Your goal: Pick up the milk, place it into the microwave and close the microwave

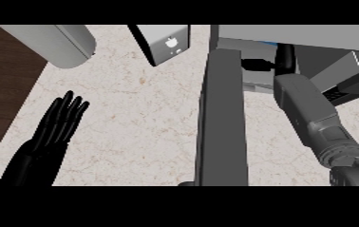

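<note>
The microwave (pixel 280 33) stands at the top right with its dark grey door (pixel 223 121) swung open toward me. My right forearm runs up from the lower right, and my right hand (pixel 283 57) is at the microwave's mouth, its fingers hidden by the microwave's top. A thin blue strip (pixel 269 42) shows just above that hand; whether it belongs to the milk is unclear. A white box with a small logo (pixel 170 42) stands on the counter at the top middle, left of the door. My left hand (pixel 60 119) rests open at the lower left, away from everything.
A large pale grey rounded object (pixel 61 43) lies at the top left. The marble counter (pixel 133 126) ends at the left in a dark wood strip (pixel 15 79). The open door splits the counter's middle from the right side.
</note>
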